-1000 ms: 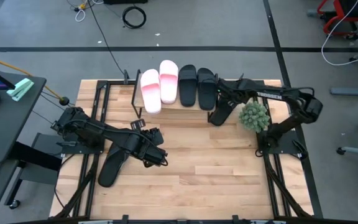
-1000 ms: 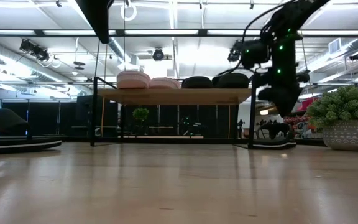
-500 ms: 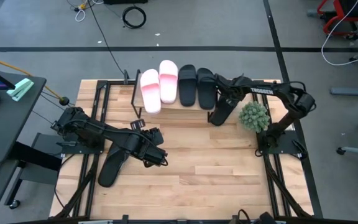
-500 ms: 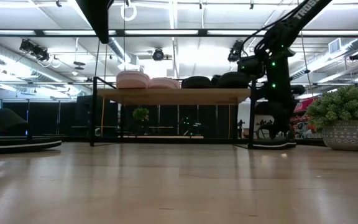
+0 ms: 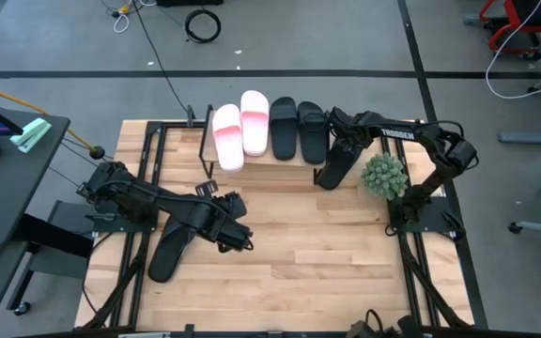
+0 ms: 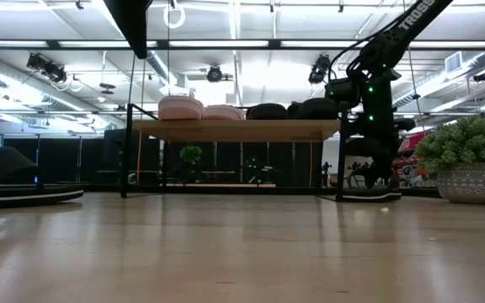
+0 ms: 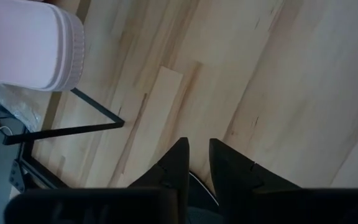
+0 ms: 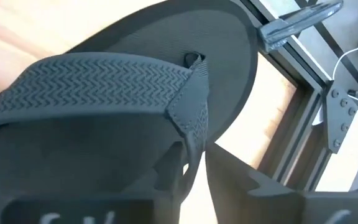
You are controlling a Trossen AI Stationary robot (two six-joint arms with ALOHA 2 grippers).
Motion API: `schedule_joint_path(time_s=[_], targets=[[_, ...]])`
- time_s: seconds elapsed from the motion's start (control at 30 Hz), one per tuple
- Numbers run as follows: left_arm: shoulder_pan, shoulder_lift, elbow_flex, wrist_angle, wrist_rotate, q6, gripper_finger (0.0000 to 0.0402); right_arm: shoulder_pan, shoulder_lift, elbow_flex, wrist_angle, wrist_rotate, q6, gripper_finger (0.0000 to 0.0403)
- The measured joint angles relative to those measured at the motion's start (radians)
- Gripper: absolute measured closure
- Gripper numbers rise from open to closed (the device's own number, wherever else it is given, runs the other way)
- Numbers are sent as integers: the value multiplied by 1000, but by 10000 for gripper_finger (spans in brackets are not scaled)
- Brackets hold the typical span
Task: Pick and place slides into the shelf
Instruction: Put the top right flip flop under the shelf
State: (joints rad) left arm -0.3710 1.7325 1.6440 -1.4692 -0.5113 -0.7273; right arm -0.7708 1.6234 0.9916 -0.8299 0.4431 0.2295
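Note:
Two pale pink slides (image 5: 240,130) and two black slides (image 5: 297,130) lie side by side on top of the shelf (image 6: 234,130). A third black slide (image 5: 330,174) lies on the table by the shelf's right end, and my right gripper (image 8: 194,168) is shut on it from above. Another black slide (image 5: 169,252) lies flat on the table at the left, under my left arm. My left gripper (image 7: 196,155) hangs above the table past that slide's toe end, its fingers almost together with nothing between them. My right gripper pinches the side edge of the black slide's ribbed strap (image 8: 188,134) between its two fingers, where the strap runs down to the sole. It comes at it from above, slanting down. The slide's sole (image 6: 373,196) lies on the table.
A small green potted plant (image 5: 383,176) stands right next to the held slide, toward the table's right edge. Black frame rails run along the left and right table edges. The middle and near part of the tabletop (image 5: 308,253) is bare wood.
My right gripper has come down onto the black slide by the shelf's right end. The slide has stayed on the table.

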Motion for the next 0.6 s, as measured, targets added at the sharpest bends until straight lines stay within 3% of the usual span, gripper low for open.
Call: schedule_joint_path(time_s=[0.2, 0.4, 0.6], targets=[[-15, 0, 0, 0, 0, -2, 329, -2, 0, 0, -7, 55, -3, 391], [-31, 0, 0, -1, 1, -2, 338, 18, -44, 0, -96, 58, 11, 391], [-48, 0, 0, 0, 0, -3, 338, 73, -232, 0, -189, 147, 92, 394]])
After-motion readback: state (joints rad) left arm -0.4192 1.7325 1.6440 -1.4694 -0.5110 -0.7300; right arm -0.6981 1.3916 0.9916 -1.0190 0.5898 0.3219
